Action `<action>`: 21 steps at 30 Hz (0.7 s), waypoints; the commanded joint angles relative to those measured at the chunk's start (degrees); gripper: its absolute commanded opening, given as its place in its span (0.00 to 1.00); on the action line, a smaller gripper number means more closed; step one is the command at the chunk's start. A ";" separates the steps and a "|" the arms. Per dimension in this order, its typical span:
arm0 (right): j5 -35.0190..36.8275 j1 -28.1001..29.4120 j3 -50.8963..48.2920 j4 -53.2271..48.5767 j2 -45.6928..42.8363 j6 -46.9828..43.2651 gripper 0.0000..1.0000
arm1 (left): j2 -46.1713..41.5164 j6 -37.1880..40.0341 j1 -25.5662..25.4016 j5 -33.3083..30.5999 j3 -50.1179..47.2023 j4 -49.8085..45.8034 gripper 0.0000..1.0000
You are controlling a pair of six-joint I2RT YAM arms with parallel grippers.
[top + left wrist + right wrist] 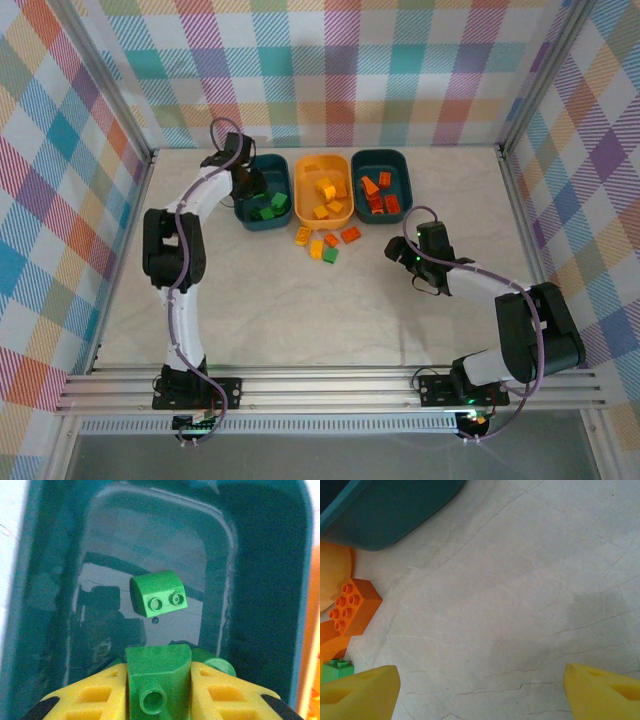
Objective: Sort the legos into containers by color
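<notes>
My left gripper point(158, 685) is shut on a green lego point(156, 661) and hovers inside the left dark teal container point(270, 580). Another green lego point(159, 594) lies on that tub's floor. From above, the left gripper point(243, 180) sits over this tub point(246, 215), which holds green legos point(272, 206). The middle yellow-orange container point(300, 190) holds yellow legos, and the right teal container point(405, 185) holds orange-red ones. My right gripper point(405, 250) is open and low over bare table, its yellow fingertips point(360, 690) wide apart with nothing between them.
Loose legos lie in front of the tubs: yellow point(302, 235), orange-red point(351, 235) and green point(330, 255). The right wrist view has an orange-red lego point(352, 605) and a green one point(337, 670) at its left edge. Plaid walls enclose the table.
</notes>
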 commanded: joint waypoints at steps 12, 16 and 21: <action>-2.63 0.66 1.77 1.57 -1.16 -2.23 0.84 | -4.40 -0.77 -0.42 6.72 3.18 -3.85 0.67; -0.73 4.86 2.66 1.38 -2.86 -5.46 0.81 | -13.91 -1.54 -0.38 7.73 -4.22 -0.72 0.74; 8.61 17.53 9.02 -1.83 0.72 -9.47 0.79 | -33.92 -8.53 -0.37 4.76 -29.67 11.11 0.86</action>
